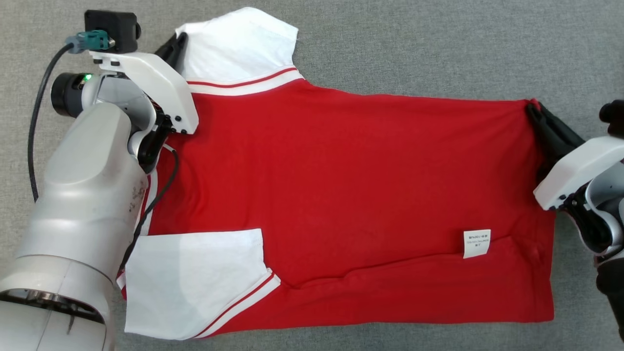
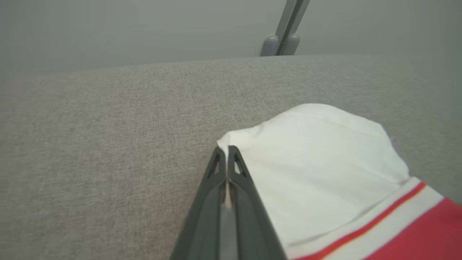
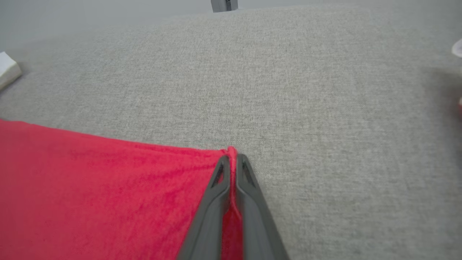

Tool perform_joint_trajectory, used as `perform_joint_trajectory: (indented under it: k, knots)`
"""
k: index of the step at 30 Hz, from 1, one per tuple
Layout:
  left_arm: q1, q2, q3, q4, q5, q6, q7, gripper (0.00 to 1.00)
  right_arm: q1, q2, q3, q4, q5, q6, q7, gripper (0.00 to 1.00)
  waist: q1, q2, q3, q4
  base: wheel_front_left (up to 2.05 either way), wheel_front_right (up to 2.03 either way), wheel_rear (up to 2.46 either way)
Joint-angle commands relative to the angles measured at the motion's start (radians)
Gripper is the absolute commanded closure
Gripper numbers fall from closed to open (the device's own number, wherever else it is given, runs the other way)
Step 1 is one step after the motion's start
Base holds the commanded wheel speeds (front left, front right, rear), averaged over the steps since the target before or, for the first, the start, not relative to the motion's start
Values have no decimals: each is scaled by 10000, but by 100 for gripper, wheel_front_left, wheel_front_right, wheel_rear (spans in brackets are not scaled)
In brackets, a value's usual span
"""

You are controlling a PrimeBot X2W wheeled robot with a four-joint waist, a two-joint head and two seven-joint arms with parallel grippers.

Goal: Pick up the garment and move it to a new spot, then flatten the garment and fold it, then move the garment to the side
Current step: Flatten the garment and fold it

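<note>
The red shirt (image 1: 341, 195) lies spread flat on the grey cloth table (image 1: 414, 44) in front of me. It fills the middle of my head view, shoulders toward 9 o'clock and hem toward 3 o'clock. Its two sleeves are white, with a red stripe at the seam. One sleeve (image 1: 239, 46) sticks out at 11 o'clock, and the other is folded in over the red body at 7 o'clock. A small white label (image 1: 477, 243) sits on the red cloth at about 4 o'clock, near the hem and just above a long shallow crease.

My left gripper (image 1: 171, 46) is at 10 o'clock, clenched on the outer corner of the far sleeve. In my left wrist view the two dark fingers (image 2: 245, 187) meet, with the white edge pinched between their tips. A black cable (image 1: 30, 136) loops beside my left forearm at 9 o'clock.

My right gripper (image 1: 534, 112) is at 3 o'clock, clamped on the far corner of the hem. In my right wrist view a thin ridge of red cloth is squeezed between the fingers, and the fabric gathers in small folds toward them. I cannot tell whether either corner is lifted off the table.

A grey post (image 2: 287, 29) stands beyond the table's far edge, at 12 o'clock in my left wrist view.
</note>
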Motion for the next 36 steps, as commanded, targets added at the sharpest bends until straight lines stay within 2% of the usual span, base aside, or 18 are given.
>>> perform_joint_trajectory:
  k: [1, 12, 20, 23, 29, 36]
  knots:
    - [-237, 90, 15, -25, -67, -41, -75, 100, -105, -134, -2, 108, 53, -4, 17, 100, 0, 0, -11, 4, 0, 0, 0]
    - [-725, 279, 77, -366, -197, -57, -1114, 100, -1541, -452, 99, 362, 672, -2, -234, 100, 0, 0, -214, 111, 0, 0, 0]
    - [23, 488, -98, -1391, -216, -54, -1933, 100, -1317, -367, 269, 221, 2020, -2, -198, 100, 0, 0, -343, 101, 0, 0, 0]
    - [728, 694, -69, -2339, -216, -46, -2142, 100, -973, -478, 142, -117, 2796, -1, -83, 100, 0, 0, -387, 110, 0, 0, 0]
    - [2927, 1261, 129, -5345, -225, 477, -2274, 100, 103, -711, -151, -914, 4109, -1, 188, 100, 0, 0, -588, 223, 0, 0, 0]
    - [6092, 2147, 503, -9415, -521, 1770, -1786, 100, 1387, -748, -536, -1616, 4857, -1, 244, 100, 0, 0, -843, 291, 0, 0, 0]
